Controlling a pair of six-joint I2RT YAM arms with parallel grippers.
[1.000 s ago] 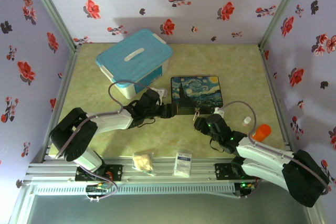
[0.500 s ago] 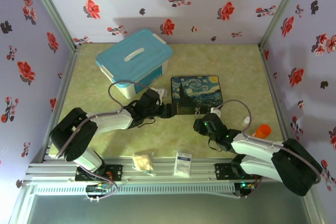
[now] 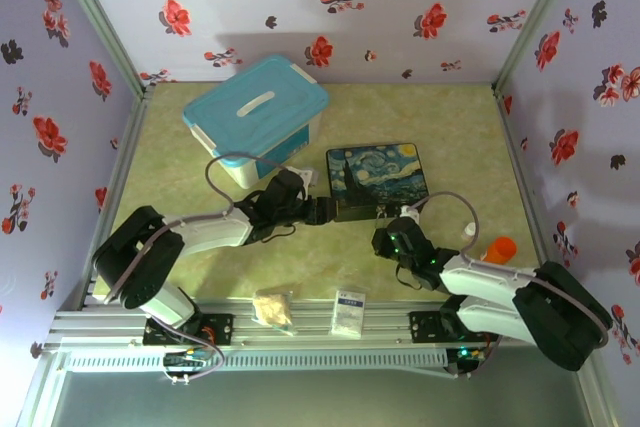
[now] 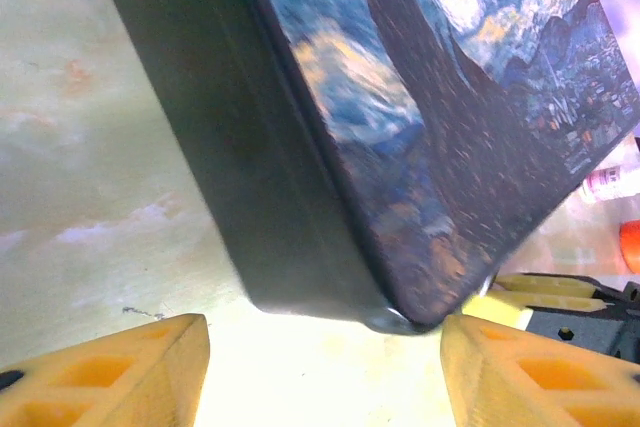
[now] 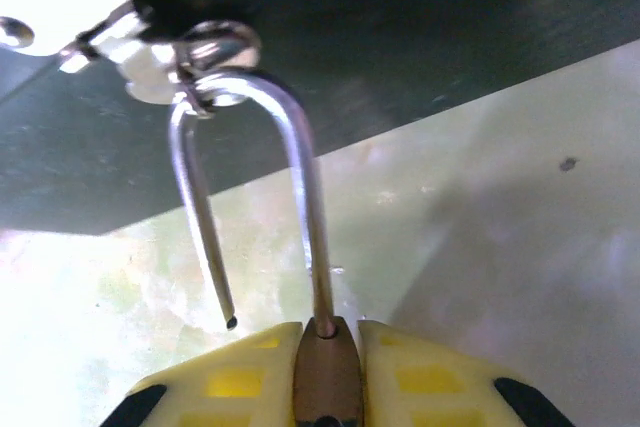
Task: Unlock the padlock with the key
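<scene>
Right end effector [image 5: 324, 359] is clenched on the brass padlock [image 5: 322, 379], one shackle leg free and hooked through the painted box's [image 4: 430, 127] latch ring [image 5: 218, 45]. Left end effector [image 4: 322, 372] gapes, released, at the box's corner.

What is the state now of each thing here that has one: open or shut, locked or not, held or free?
Padlock: unlocked, one shackle leg out of the body, shackle hooked through the ring on the box.
Box: lid down.
Bin: lid on.
Left fingers: open, on either side of the box corner.
Right fingers: shut on the padlock body.
</scene>
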